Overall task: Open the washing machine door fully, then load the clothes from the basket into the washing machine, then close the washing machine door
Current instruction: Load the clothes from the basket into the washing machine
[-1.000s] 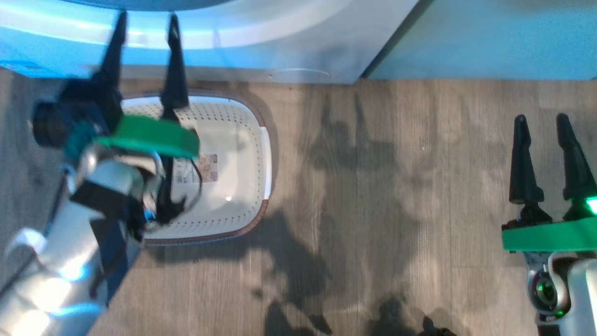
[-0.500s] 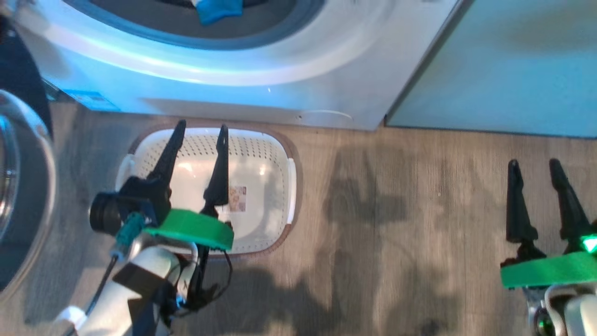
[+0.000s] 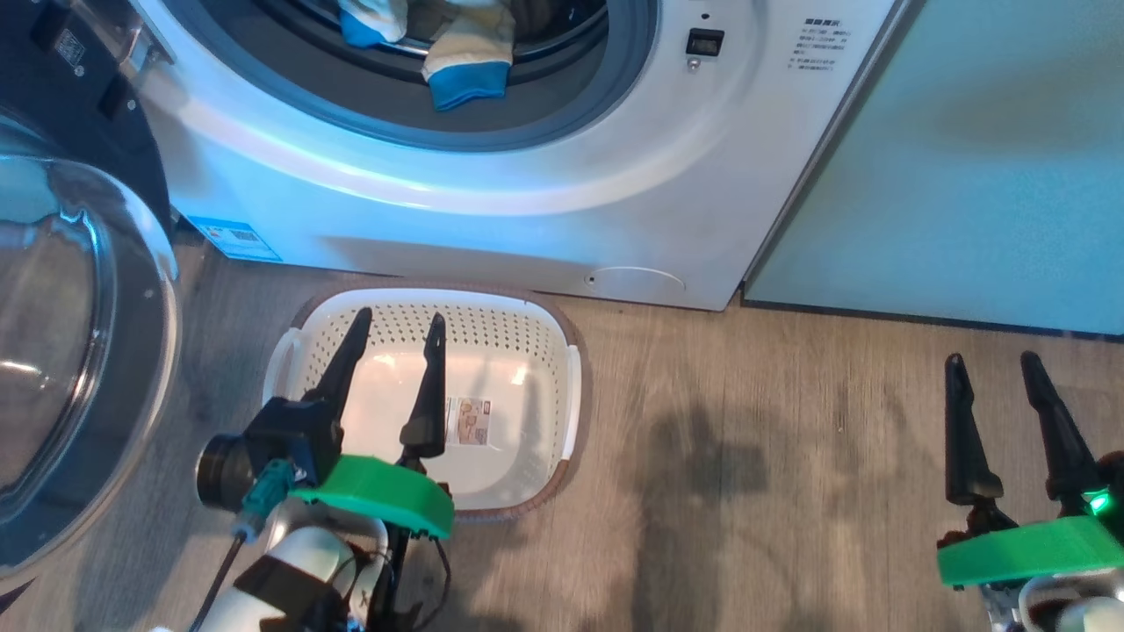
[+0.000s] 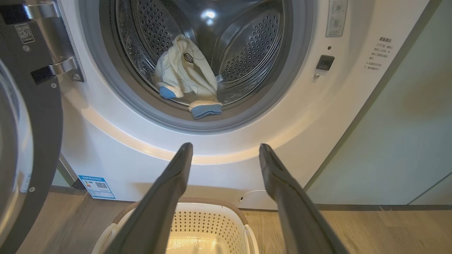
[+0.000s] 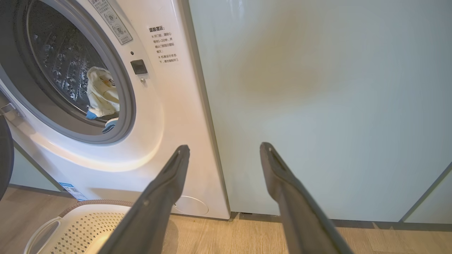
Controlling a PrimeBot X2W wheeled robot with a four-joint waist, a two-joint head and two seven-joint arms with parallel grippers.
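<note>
Since the earlier frames your head camera has tipped up, so the whole scene has slid down the head view: the washing machine now shows its grey-rimmed drum mouth, where a second ago you had only its lower front. Against the basket, your left gripper has drawn back toward you: its fingertips then reached past the far rim to the machine's front, and now they hang over the basket's far half. Your left forearm rises from the near left, with the fingers pointing away toward the machine. They are spread apart and hold nothing, and the left wrist view shows the same open gap aimed at the machine's lower front. Your right gripper sits over the wooden floor at the near right, well apart from the basket. Its fingers are likewise parted and empty, and they face the pale green cabinet. The clothes lie inside the drum, a blue-edged piece draped on the grey rim. The washing machine door stands swung open at the far left. The basket rests on the floor just before the machine, the label on its base uncovered.
</note>
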